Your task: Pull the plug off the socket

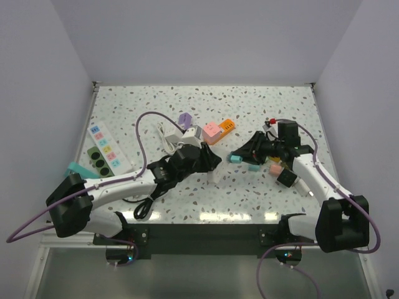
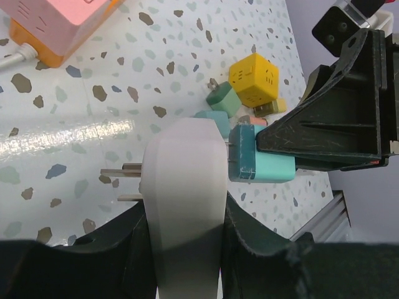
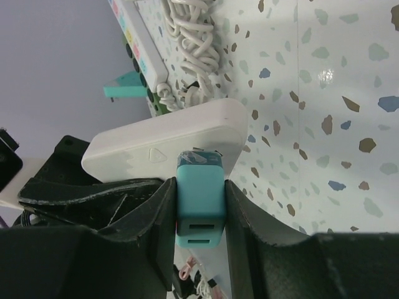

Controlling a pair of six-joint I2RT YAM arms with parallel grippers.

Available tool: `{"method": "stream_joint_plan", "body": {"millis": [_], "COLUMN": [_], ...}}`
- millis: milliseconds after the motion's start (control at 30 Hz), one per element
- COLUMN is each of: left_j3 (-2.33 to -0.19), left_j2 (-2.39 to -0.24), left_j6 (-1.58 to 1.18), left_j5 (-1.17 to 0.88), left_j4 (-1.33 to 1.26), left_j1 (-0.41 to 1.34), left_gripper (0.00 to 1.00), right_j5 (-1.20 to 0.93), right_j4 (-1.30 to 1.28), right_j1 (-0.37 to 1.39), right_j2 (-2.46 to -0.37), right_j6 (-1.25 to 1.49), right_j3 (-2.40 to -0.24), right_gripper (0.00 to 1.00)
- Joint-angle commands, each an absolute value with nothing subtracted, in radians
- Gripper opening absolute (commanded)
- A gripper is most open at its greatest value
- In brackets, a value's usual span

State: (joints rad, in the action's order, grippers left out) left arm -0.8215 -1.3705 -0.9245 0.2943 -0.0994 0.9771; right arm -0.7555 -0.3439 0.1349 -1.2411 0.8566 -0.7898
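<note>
My left gripper (image 1: 211, 163) is shut on a white socket block (image 2: 184, 180), which sticks up between its jaws with metal prongs on its left side. My right gripper (image 1: 242, 156) is shut on a teal plug (image 3: 200, 193), gripped by its two sides. The plug (image 2: 265, 167) sits close against the socket's right face, with thin pins showing in the narrow gap between them. In the right wrist view the plug's front end meets the side of the white socket (image 3: 168, 140). Both are held above the table's middle, where the top view shows the teal plug (image 1: 236, 158).
A yellow cube adapter (image 2: 252, 79) and a green plug (image 2: 223, 99) lie under the right arm. A pink and orange power cube (image 1: 215, 129), a purple adapter (image 1: 185, 118), a coiled white cable (image 1: 167, 138) and a white power strip (image 1: 106, 147) lie to the left and behind.
</note>
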Motion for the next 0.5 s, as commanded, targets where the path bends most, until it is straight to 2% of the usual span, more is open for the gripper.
{"method": "stream_joint_plan", "body": {"millis": [0, 267, 367, 467], "left_j3": [-0.816, -0.890, -0.907, -0.916], "left_j2": [-1.367, -1.347, -1.298, -1.207], "left_j6": [-0.871, -0.845, -0.825, -0.778], "left_j5": [0.575, 0.636, 0.652, 0.704], "left_j4": [0.112, 0.199, 0.201, 0.221], "left_j1": [0.913, 0.910, 0.910, 0.873], "left_gripper": [0.00, 0.00, 0.00, 0.00], "right_j5": [-0.836, -0.855, -0.731, -0.354], "right_j4": [-0.442, -0.393, -0.506, -0.740], "right_j1": [0.078, 0.034, 0.029, 0.031], "right_j2": [-1.177, -1.167, -1.186, -1.276], "right_j6": [0.785, 0.848, 0.773, 0.631], "right_j3": [-0.772, -0.810, -0.871, -0.986], "right_gripper": [0.00, 0.00, 0.00, 0.00]}}
